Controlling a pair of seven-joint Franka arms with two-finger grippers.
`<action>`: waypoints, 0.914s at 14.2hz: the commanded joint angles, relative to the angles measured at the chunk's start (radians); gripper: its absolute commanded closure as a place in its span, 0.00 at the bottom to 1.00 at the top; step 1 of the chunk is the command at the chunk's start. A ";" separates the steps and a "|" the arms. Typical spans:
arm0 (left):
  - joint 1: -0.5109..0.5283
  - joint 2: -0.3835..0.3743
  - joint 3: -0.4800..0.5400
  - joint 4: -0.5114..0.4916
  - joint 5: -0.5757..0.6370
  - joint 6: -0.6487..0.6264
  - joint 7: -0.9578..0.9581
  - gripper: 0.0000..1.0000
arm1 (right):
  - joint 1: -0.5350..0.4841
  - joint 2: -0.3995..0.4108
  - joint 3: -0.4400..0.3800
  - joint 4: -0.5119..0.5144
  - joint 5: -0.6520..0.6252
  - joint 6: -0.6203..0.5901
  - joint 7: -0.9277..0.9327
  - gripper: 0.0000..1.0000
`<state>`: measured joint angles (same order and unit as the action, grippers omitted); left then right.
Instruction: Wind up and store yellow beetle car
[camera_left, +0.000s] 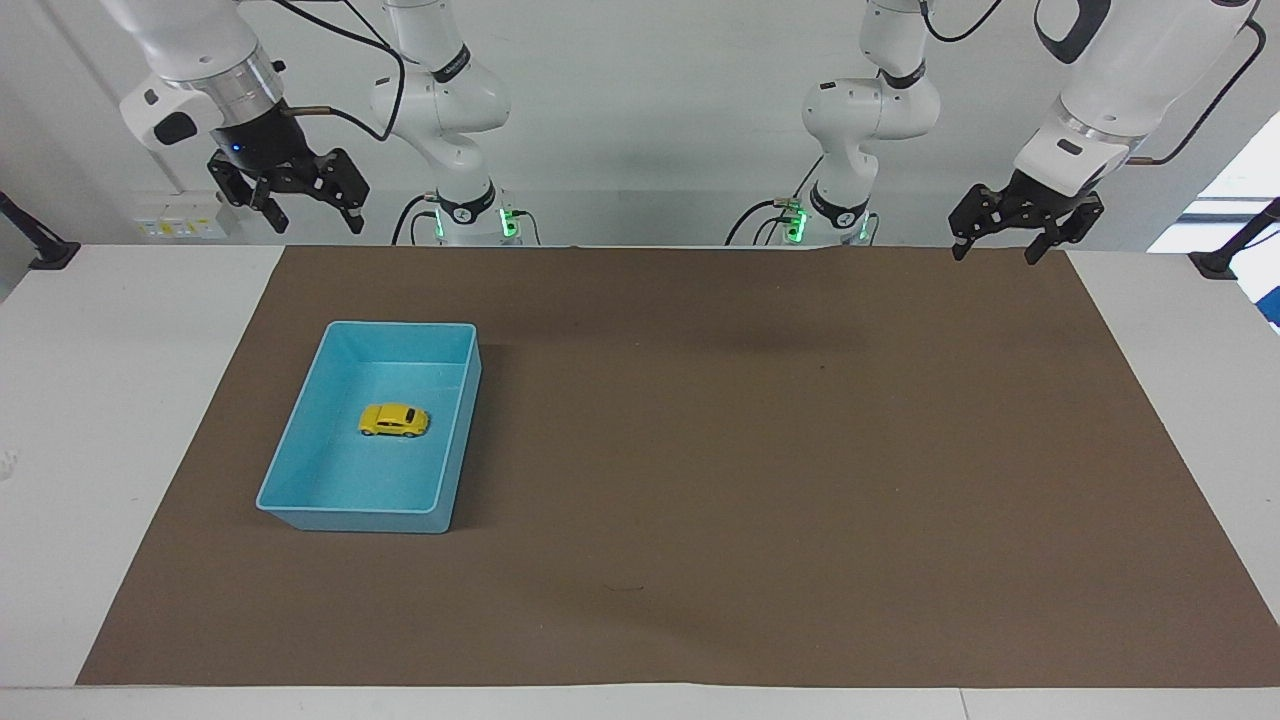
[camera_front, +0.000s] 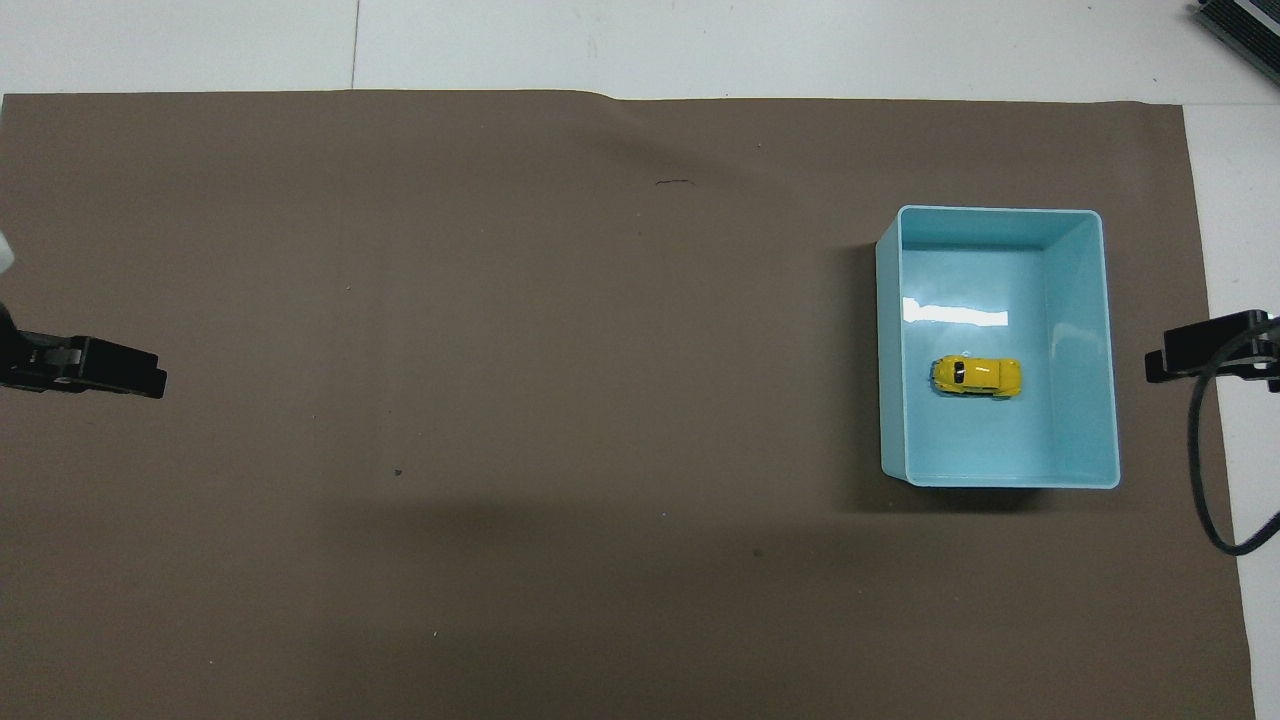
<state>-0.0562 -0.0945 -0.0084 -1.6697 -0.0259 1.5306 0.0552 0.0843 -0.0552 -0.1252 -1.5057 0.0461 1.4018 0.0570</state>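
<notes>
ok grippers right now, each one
left gripper: open, holding nothing, raised at its end of the mat.
right gripper: open, holding nothing, raised near the table edge.

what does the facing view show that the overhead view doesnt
Only the facing view shows much of the white arms, with the open right gripper and open left gripper raised, holding nothing. Only the overhead view shows the glare on the floor of the light-blue plastic bin. Both show the tiny yellow beetle car inside that bin, on the brown mat.
</notes>
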 joint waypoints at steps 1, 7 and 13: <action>0.016 -0.005 -0.010 0.005 0.006 -0.006 0.005 0.00 | -0.008 0.006 0.030 0.035 -0.008 -0.034 0.029 0.00; 0.016 -0.005 -0.010 0.005 0.006 -0.006 0.005 0.00 | -0.006 0.006 0.045 0.030 -0.043 0.048 0.033 0.00; 0.016 -0.005 -0.010 0.005 0.006 -0.006 0.005 0.00 | -0.006 0.005 0.044 0.022 -0.043 0.080 0.021 0.00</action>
<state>-0.0562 -0.0945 -0.0084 -1.6697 -0.0259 1.5306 0.0552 0.0851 -0.0542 -0.0871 -1.4872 0.0135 1.4676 0.0759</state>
